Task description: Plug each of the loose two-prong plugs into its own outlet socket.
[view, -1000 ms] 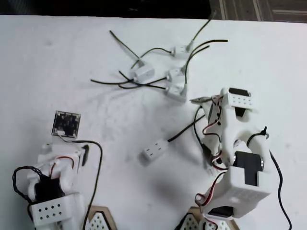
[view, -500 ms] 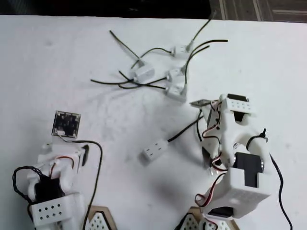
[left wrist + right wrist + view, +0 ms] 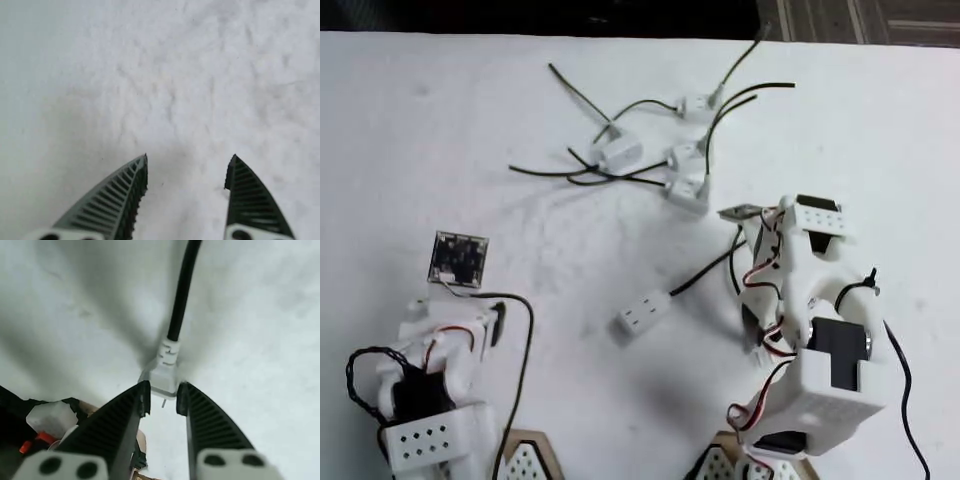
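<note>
One white plug (image 3: 164,375) on a black cord (image 3: 182,290) is pinched tight in the right gripper (image 3: 163,390), close to the white table (image 3: 260,340). An outlet socket (image 3: 643,313) lies on the table near that arm. A tangled pile of corded pieces (image 3: 685,185) lies farther off. The left gripper (image 3: 187,162) hangs spread wide, holding nothing.

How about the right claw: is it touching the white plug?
Touching. The right wrist view shows the white plug pinched in the right gripper, with both fingertips pressed against its sides.
</note>
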You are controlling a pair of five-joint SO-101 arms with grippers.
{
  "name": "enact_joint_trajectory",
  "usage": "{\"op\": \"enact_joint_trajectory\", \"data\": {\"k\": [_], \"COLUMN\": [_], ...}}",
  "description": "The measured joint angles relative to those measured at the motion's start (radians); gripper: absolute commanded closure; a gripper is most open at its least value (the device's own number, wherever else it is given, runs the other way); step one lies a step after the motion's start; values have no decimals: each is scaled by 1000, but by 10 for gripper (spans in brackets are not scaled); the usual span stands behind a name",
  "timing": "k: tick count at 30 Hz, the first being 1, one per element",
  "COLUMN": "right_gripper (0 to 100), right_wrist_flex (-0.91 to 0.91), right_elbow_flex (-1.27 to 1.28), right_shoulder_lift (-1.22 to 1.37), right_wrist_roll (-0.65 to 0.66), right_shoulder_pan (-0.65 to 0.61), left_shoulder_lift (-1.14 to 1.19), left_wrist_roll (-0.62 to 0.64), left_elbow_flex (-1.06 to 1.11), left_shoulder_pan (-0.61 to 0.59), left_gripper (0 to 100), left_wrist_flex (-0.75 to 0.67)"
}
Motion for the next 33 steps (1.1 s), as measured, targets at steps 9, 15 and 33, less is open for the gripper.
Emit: {"op": "enact_joint_trajectory", "data": {"k": [9,15,33], "right_gripper": [908,981,900], "right_wrist_flex": [-46,-52,3], "right_elbow_flex": [98,109,137], "right_shoulder_lift": [-8,-17,-3], "right_wrist_roll": [0,-54,-224], "right_shoulder_pan": [-37,-89,-276], "left_shoulder_lift": [0,0,0], "left_wrist_roll": [0,0,0], "left_elbow_flex": [0,3,3], "left_shoulder_pan": [0,0,0], "left_gripper": [740,740,740], "left_wrist_flex": [0,0,0]}}
